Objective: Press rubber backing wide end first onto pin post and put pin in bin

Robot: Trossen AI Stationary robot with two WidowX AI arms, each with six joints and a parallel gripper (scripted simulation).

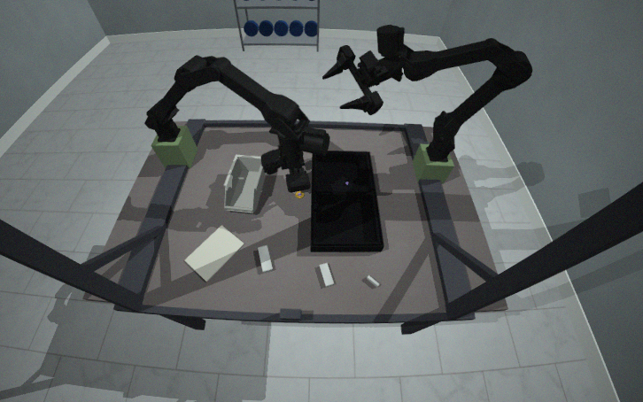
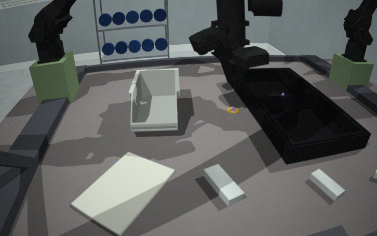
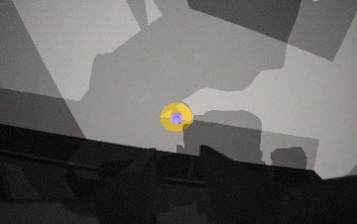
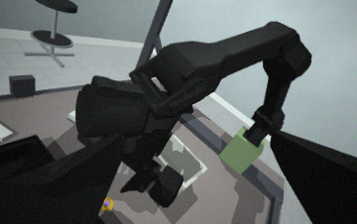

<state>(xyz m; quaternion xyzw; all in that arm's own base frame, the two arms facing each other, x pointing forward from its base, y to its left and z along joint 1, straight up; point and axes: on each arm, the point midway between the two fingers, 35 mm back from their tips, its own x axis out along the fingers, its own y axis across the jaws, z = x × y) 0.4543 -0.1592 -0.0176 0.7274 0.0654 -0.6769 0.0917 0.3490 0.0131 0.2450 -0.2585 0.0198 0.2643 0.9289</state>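
Observation:
The pin (image 1: 297, 194) is a yellow disc with a purple post pointing up. It lies on the mat between the white bin (image 1: 244, 183) and the black tray (image 1: 345, 201). It also shows in the exterior view (image 2: 232, 110) and in the left wrist view (image 3: 177, 117). A small purple backing (image 1: 346, 182) lies inside the tray. My left gripper (image 1: 297, 181) hangs just above the pin, fingers narrowed but apart, holding nothing. My right gripper (image 1: 350, 88) is wide open and empty, high above the table's far edge.
A cream flat sheet (image 1: 213, 251) and three white blocks (image 1: 265, 258) (image 1: 326, 274) (image 1: 372, 282) lie near the front. Green arm bases (image 1: 174, 145) (image 1: 432, 163) stand at the far corners. A dark rail frames the mat. A rack with blue discs (image 1: 279, 27) stands behind.

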